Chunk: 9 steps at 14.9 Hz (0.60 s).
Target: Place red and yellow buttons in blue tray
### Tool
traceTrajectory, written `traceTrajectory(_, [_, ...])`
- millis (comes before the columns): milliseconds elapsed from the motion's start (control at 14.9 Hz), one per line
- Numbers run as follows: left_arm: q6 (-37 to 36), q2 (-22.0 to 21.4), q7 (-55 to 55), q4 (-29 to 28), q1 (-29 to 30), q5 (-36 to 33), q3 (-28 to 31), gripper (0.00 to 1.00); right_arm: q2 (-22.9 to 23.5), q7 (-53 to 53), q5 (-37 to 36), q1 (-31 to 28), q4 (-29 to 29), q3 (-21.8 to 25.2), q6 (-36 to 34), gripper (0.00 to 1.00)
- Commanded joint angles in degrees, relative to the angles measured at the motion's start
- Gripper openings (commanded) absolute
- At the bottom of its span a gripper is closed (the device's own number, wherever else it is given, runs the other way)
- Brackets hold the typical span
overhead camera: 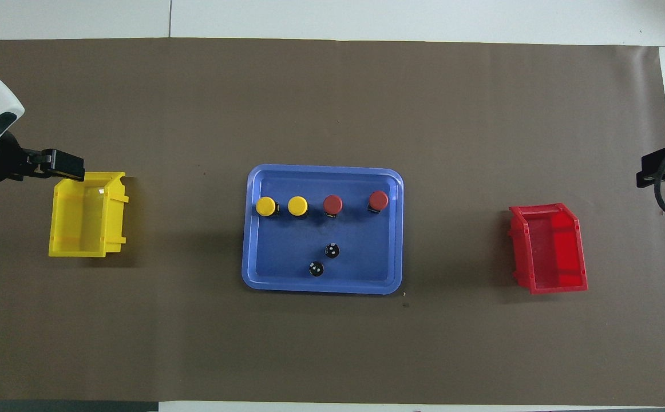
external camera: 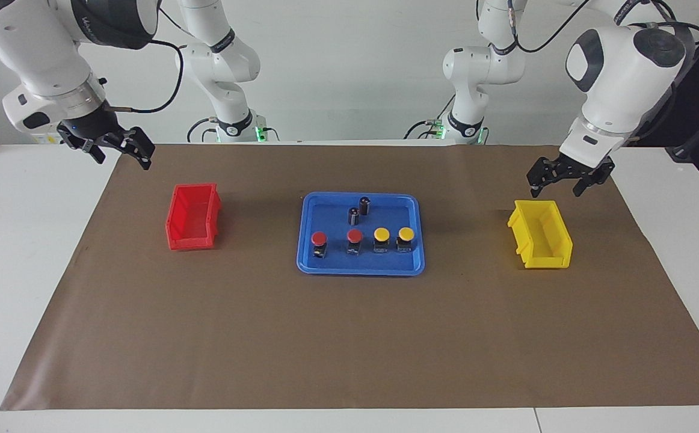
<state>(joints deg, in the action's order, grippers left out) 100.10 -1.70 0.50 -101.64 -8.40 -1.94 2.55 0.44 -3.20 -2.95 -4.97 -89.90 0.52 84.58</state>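
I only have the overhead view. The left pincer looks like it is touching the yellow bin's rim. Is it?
Observer: No. The facing view shows the left pincer hanging open above the yellow bin, clear of its rim.
Operator: And the right pincer? I see just its tip.
Observer: The right pincer is open in the air over the brown paper's edge, not over the red bin.
Operator: Those two black dots in the tray?
Observer: Two dark cylinders, upright in the blue tray, nearer the robots than the four buttons.
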Motion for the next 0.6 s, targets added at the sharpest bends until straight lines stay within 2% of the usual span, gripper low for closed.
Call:
traceTrajectory(0, [-3.15, -0.85, 1.96, 2.05, 0.84, -0.35, -0.35, 1.0, -1.32, 1.0, 0.32, -0.56, -1.51, -0.34, 0.85, 1.0])
traceTrajectory(336, [-6.84, -0.67, 3.98, 6.01, 1.01, -0.26, -0.26, 1.0, -1.32, 1.0, 0.32, -0.48, -1.51, -0.34, 0.85, 1.0])
traceTrajectory(537, [-8.34, -0.85, 3.98, 6.45, 2.33, 0.53, -0.26, 1.0, -1.32, 1.0, 0.32, -0.48, -1.51, -0.34, 0.85, 1.0])
